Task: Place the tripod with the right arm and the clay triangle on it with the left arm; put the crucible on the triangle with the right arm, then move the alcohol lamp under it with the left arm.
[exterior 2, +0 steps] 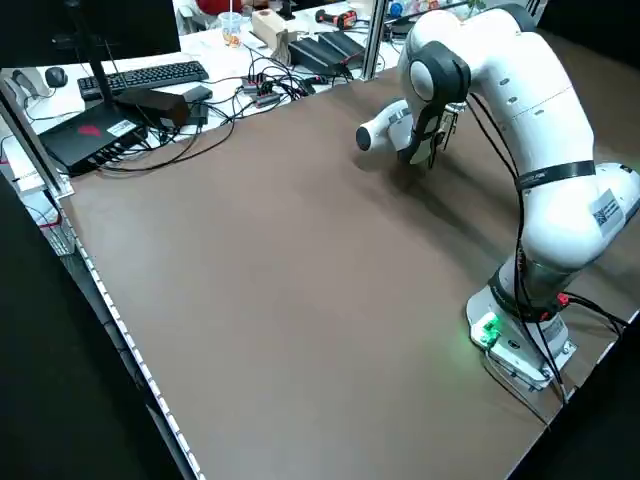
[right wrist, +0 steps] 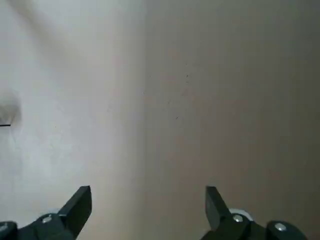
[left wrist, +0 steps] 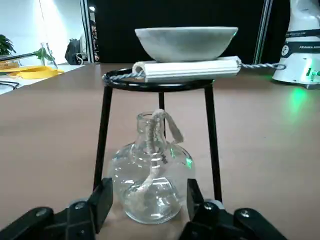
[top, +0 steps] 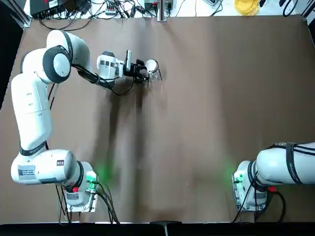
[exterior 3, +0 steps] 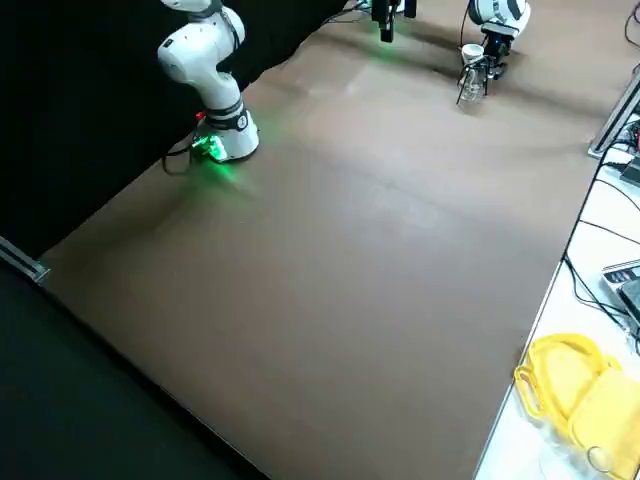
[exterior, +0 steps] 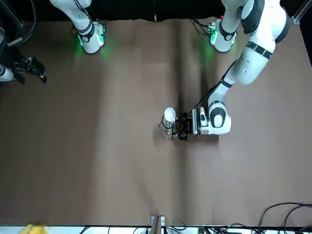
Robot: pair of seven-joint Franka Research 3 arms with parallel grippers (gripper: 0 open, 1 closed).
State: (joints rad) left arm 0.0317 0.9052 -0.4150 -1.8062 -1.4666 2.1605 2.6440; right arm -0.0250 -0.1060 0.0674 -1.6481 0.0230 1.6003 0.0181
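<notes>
Top view — left end effector (top: 145, 73) reaches the crucible (top: 151, 65) far across the surface (top: 206, 123). Left wrist view — fingers (left wrist: 101, 201) parted beside the alcohol lamp (left wrist: 150, 172), beneath tripod (left wrist: 159, 100) and clay triangle (left wrist: 186, 68). Right wrist view — right end effector (right wrist: 145, 205) released, empty.

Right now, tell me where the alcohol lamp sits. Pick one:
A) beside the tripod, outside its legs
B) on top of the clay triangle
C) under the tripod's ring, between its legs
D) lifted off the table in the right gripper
C: the left wrist view shows the alcohol lamp standing on the table between the tripod legs, below the clay triangle and crucible, with the left gripper fingers on either side of it.
</notes>
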